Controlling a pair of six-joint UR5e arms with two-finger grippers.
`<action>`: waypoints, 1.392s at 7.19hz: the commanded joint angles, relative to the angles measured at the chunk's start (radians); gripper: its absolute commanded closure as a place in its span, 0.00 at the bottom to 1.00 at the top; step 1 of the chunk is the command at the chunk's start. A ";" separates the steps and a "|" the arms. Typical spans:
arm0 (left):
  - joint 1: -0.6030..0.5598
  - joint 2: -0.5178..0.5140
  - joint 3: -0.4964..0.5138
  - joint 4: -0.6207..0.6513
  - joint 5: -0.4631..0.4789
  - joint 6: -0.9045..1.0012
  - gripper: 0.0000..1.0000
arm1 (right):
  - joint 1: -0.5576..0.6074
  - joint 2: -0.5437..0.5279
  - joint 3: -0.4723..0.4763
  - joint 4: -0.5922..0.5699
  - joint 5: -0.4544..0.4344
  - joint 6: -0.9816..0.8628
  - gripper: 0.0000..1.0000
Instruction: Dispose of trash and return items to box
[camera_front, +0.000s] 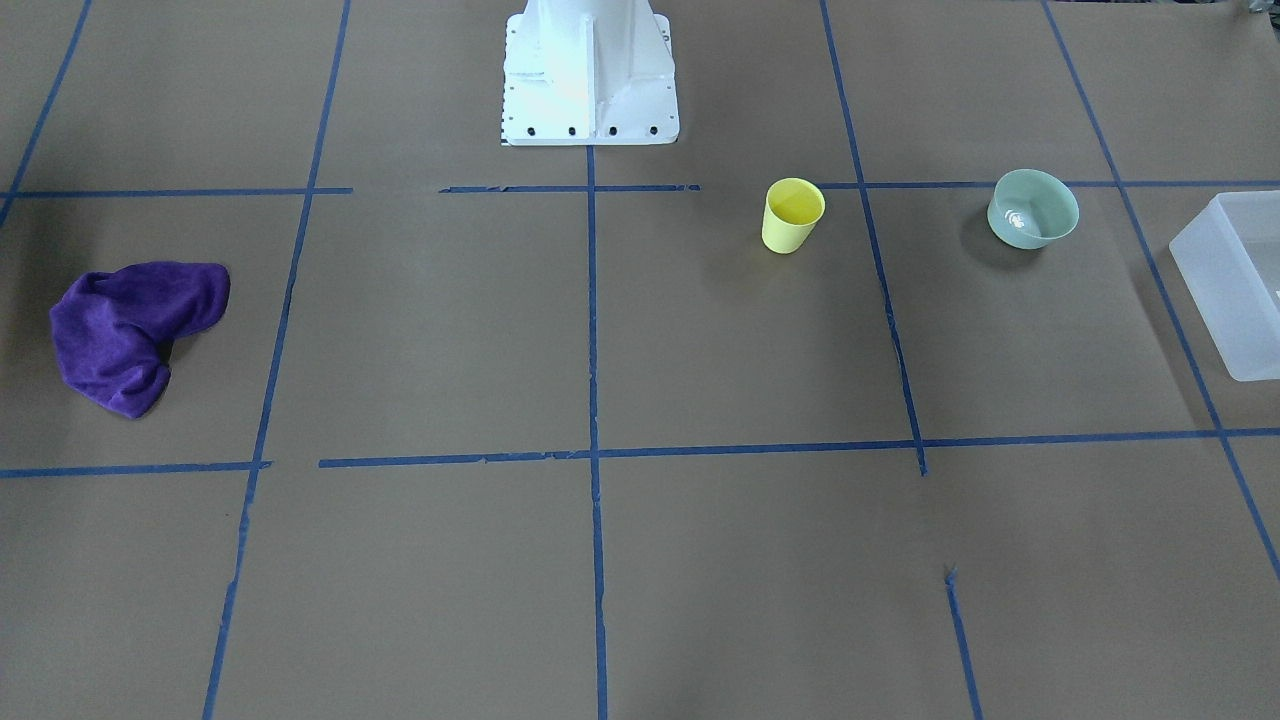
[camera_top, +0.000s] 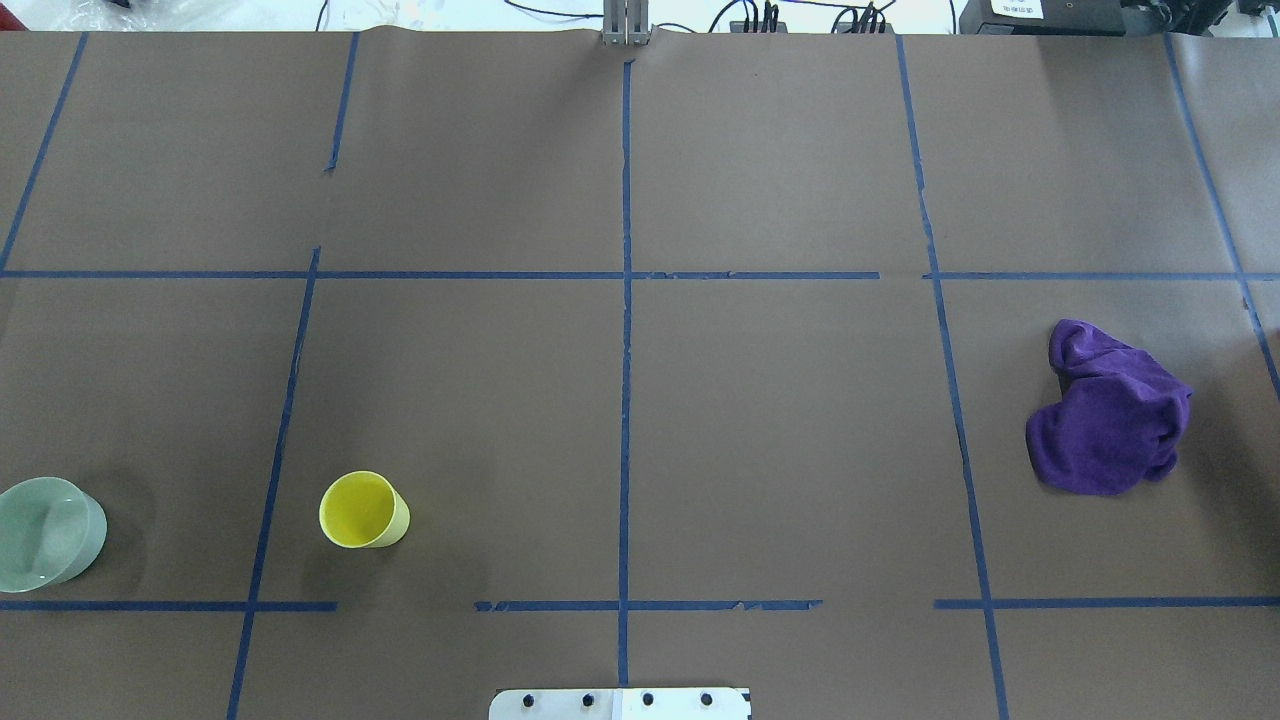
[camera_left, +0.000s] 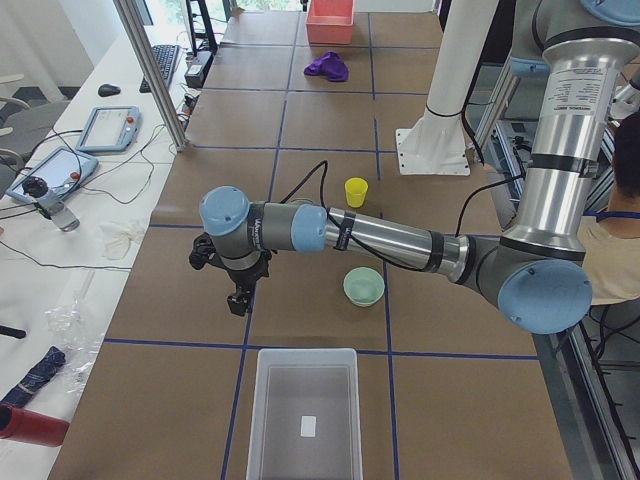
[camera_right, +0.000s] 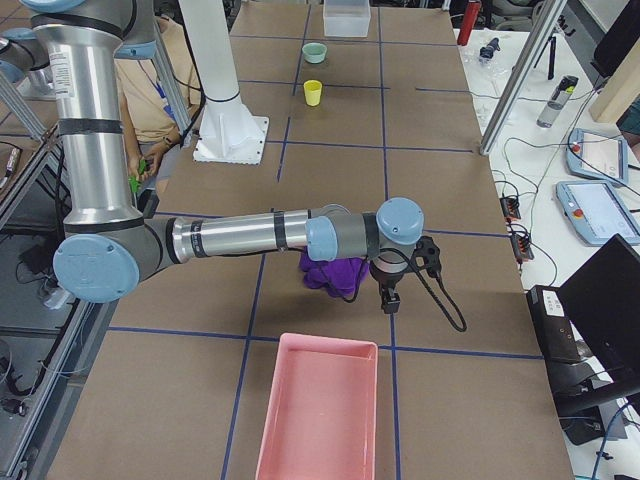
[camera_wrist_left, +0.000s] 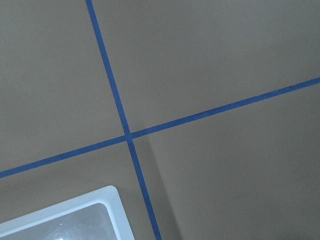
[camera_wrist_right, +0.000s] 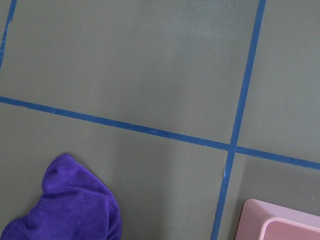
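Observation:
The yellow cup (camera_front: 793, 215) stands upright on the brown table and also shows in the overhead view (camera_top: 363, 510). The mint-green bowl (camera_front: 1033, 208) sits upright beside it, nearer the translucent box (camera_front: 1235, 280). The box (camera_left: 305, 415) looks empty. My left gripper (camera_left: 238, 300) hangs over bare table between the bowl (camera_left: 363, 287) and the box, and I cannot tell if it is open or shut. My right gripper (camera_right: 388, 300) hangs beside a purple cloth (camera_right: 330, 272), and I cannot tell its state either. The wrist views show no fingers.
The crumpled purple cloth (camera_top: 1110, 410) lies on the robot's right side. A pink tray (camera_right: 318, 410) sits at that end of the table. The white robot base (camera_front: 590, 80) stands at the table's near edge. Blue tape lines cross the table.

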 joint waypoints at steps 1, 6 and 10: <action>0.005 0.004 -0.013 -0.006 -0.009 -0.003 0.00 | -0.002 0.003 0.000 0.001 -0.001 0.000 0.00; 0.061 0.012 -0.044 -0.075 -0.010 -0.047 0.00 | -0.002 0.006 -0.001 0.003 0.002 0.001 0.00; 0.426 0.012 -0.396 -0.097 0.004 -0.667 0.00 | -0.020 0.009 0.002 0.006 0.022 0.003 0.00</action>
